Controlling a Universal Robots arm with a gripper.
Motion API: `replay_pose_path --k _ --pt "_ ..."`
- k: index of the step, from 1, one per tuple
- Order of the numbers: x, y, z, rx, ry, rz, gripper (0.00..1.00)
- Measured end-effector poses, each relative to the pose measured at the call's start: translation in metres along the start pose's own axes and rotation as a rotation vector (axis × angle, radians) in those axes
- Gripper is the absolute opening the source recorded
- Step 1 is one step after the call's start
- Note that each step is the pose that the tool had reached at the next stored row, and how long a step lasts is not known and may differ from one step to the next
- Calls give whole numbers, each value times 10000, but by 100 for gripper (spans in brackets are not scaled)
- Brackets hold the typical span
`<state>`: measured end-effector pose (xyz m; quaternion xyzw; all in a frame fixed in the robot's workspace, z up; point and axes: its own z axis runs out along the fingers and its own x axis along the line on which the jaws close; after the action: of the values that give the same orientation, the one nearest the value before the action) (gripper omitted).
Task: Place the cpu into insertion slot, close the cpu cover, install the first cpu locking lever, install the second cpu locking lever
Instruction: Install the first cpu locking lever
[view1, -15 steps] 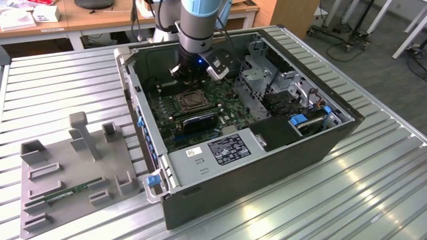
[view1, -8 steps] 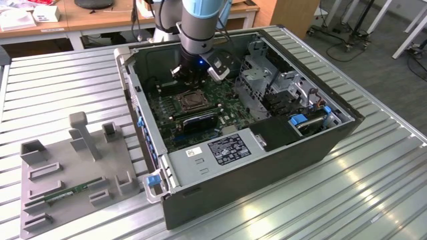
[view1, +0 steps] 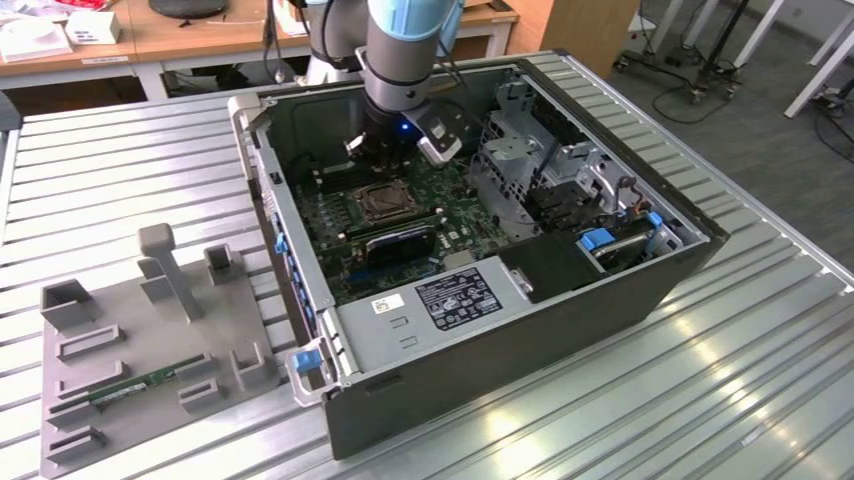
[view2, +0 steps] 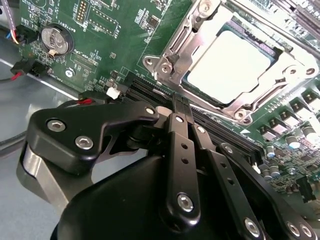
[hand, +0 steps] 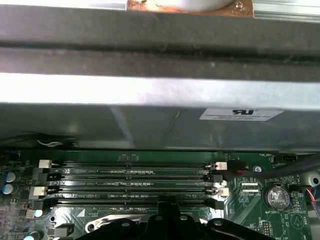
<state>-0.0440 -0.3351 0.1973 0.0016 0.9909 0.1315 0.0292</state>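
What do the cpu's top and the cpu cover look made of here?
The cpu: metal top, seemingly, matte pale silver with an even sheen. The cpu cover: likely stamped steel, bright and glossy, with sharp glints along its bent edges.

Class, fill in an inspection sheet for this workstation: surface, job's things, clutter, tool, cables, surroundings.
Surface: slatted metal table carrying an open computer case.
Job's things: chip seated in its socket; cover lies flat around it; levers cannot be judged.
Clutter: grey holder tray with a green memory stick.
Tool: tool shut, nothing in it, over the memory slots beside the socket.
Cables: thin red and black wires at the board's edge.
Surroundings: wooden desks; floor with wheeled stands.
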Motion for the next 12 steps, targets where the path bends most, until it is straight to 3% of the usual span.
replay_pose_path --k 12 --pt "-30 -35 4 63 0 -4 11"
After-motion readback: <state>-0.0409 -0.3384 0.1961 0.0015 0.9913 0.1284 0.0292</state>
